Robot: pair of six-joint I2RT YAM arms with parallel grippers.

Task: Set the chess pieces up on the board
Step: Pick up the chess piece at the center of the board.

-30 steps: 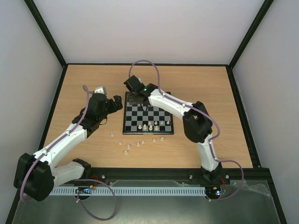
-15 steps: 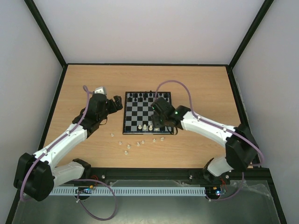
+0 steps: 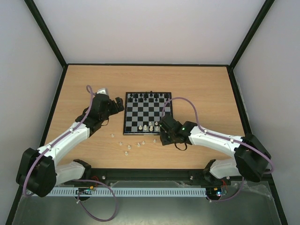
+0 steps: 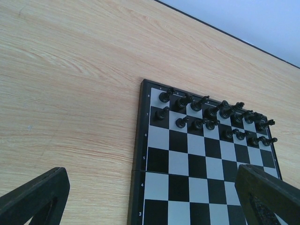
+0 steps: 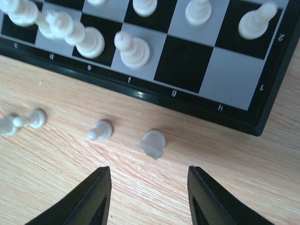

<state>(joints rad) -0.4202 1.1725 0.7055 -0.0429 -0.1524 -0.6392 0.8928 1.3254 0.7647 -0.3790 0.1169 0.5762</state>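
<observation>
The right gripper was held open and empty above a tiny cream plastic chessman beside the black-rimmed checkered board. The chessman might have been flicked away by a skewed closure.

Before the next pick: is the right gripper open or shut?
Open. The right gripper shows both fingers apart, nothing between them.
</observation>
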